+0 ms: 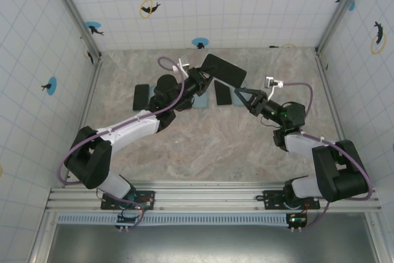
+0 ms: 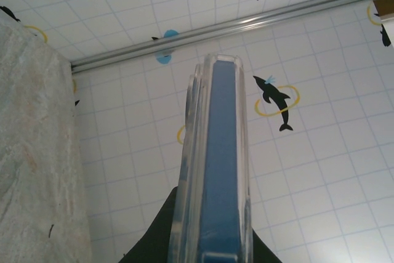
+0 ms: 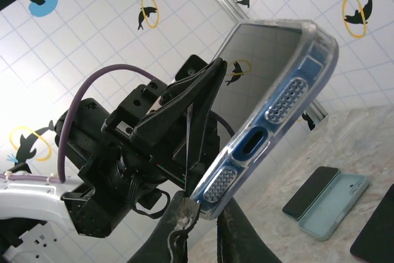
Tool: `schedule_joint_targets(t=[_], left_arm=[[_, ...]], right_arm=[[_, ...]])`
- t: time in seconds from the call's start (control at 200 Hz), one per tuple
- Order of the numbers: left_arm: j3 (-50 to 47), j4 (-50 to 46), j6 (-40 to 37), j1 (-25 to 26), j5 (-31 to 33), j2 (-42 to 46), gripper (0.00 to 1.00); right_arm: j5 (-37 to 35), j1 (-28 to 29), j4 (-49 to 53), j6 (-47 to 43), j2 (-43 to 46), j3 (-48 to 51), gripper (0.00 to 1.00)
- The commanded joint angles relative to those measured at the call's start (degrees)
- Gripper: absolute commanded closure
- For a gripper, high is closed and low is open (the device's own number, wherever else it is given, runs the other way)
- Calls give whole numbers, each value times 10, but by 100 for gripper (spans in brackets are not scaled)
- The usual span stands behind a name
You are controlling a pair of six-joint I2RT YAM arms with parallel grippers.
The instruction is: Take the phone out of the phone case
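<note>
Table: marbled top, both arms bolted at the bottom edge of the top view, L arm lower left, R arm lower right.
R gripper: just right of centre in the top view. In the R wrist view its dark fingers rise from the bottom edge. Jaws narrow, pinched on the lower corner of the clear case.
Clear case: see-through w/ a blue tint, held up off the table btw the two grippers. It fills the right half of the R wrist view, speaker slots and port edge facing the camera.
Phone: dark glass, sits inside the clear case (not out yet). In the top view it's a black slab above centre, tilted.
L gripper: left of centre in the R wrist view, jaws closed tight on the long edge of the clear case. In the L wrist view the case shows edge-on up the middle, a dark finger either side at the bottom.
Spare phone: lies flat on the table under the held one, centre of the top view.
Blue case: pale, flat on the table, just left of the spare phone, partly behind the L gripper.
Second spare phone: flat, left of centre, right beside another pale blue case.
Wall: white tiles w/ dolphin stickers, top of the frame.
</note>
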State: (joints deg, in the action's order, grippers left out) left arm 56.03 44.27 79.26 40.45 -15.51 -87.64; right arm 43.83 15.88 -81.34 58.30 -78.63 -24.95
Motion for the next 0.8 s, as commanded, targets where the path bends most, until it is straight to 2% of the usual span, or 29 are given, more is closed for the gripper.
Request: schedule_joint_targets(t=[0.0,0.24,0.48,0.621,0.681,0.796], left_arm=[[22,136,76,46,-92,28,100],[21,141,85,53,-99,27,100],[25,126,72,53,-101,30,100],[29,91,44,47,-97,32,100],[23,72,27,40,-92,39,100],[22,52,2,28,-90,44,100]], right_arm=[[-12,-14,124,-64,-40,-4,96],[-9,-21,125,-61,-63,-12,97],[-5,-29,86,-20,-81,-7,97],[3,-33,15,26,-85,3,96],[5,-36,25,20,-73,5,93],[13,-40,23,23,-50,16,82]])
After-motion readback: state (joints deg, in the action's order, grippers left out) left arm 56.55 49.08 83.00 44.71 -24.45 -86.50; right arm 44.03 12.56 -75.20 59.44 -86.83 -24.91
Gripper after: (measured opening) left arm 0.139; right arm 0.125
